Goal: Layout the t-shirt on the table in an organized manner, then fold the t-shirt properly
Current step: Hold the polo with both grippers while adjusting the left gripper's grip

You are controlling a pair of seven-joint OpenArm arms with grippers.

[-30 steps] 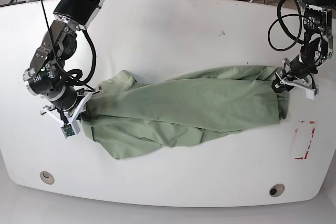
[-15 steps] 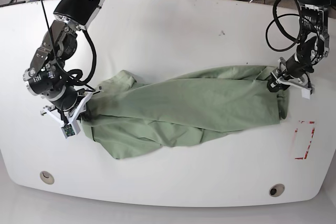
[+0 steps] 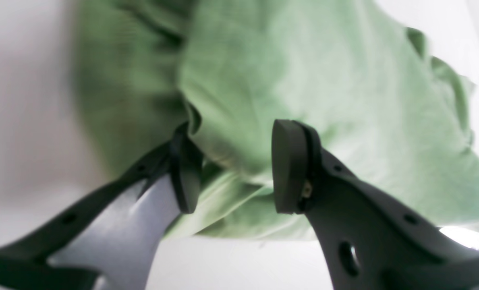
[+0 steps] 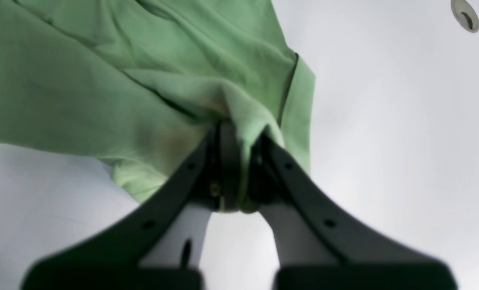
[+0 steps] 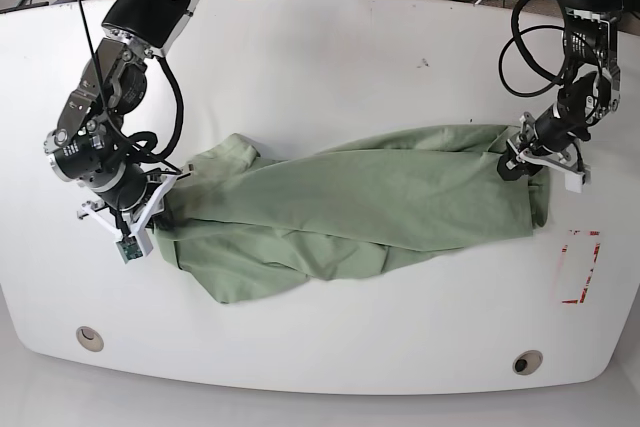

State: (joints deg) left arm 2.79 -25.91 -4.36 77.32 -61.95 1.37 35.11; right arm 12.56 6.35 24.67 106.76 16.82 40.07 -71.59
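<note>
The t-shirt (image 5: 350, 212) is stretched, rumpled, across the middle of the table (image 5: 330, 57). Its left end is pinched by the right gripper (image 4: 239, 169), while the left gripper (image 3: 233, 169) is spread around the right end, seemingly without grip. If the left end is pulled now, the cloth could be dragged and bunched.

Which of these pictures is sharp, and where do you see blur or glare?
Base view: sharp and evenly lit, soft shadows under the shirt. Left wrist view: blurred cloth, the left gripper open and clearer than the shirt, with a blown-out white patch on the table at lower right. Right wrist view: the right gripper is out of focus near the lens, the cable hole fairly clear.
</note>
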